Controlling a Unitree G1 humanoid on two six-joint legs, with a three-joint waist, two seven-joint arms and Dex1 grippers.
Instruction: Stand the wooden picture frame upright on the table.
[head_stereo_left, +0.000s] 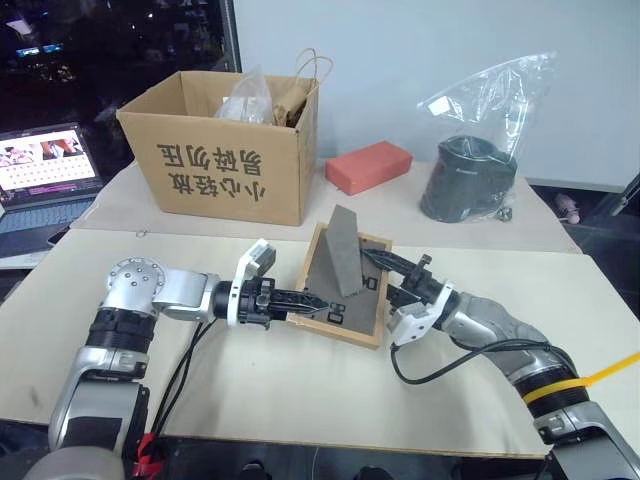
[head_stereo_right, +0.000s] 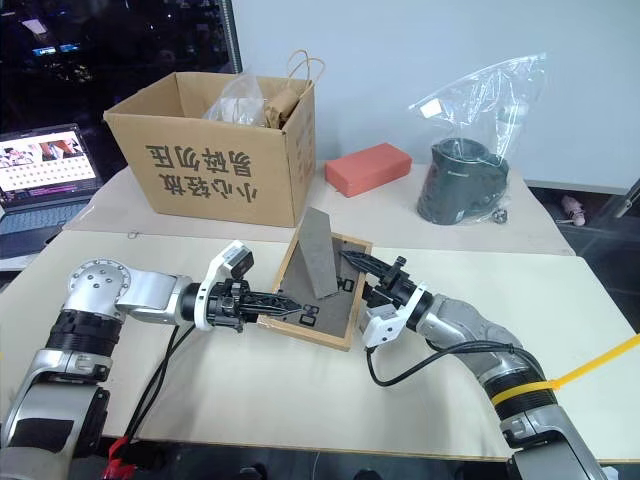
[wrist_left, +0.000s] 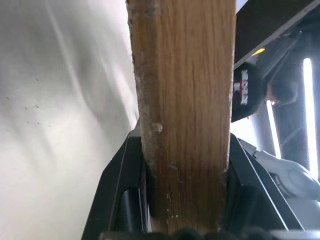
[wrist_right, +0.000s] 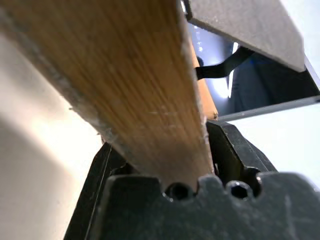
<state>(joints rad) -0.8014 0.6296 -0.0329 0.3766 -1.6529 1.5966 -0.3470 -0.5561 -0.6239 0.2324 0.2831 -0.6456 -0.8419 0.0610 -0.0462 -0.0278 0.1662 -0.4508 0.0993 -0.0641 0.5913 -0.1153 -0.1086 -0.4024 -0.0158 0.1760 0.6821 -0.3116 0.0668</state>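
Observation:
The wooden picture frame (head_stereo_left: 352, 304) is over the middle of the table (head_stereo_left: 250, 390), tilted, with its dark grey back toward me. Its fold-out stand (head_stereo_left: 342, 250) sticks up from that back. My left gripper (head_stereo_left: 305, 300) comes in from the left and is shut on the frame's left wooden edge (wrist_left: 185, 100). From the right, my right gripper (head_stereo_left: 378, 270) has its fingers on either side of the opposite wooden edge (wrist_right: 115, 75). The picture side is hidden.
A cardboard box (head_stereo_left: 225, 150) with bags in it stands at the back left. A red block (head_stereo_left: 368, 166) lies behind the frame. At the back right is a black object in a plastic bag (head_stereo_left: 470, 178). A laptop (head_stereo_left: 45, 175) is at the far left.

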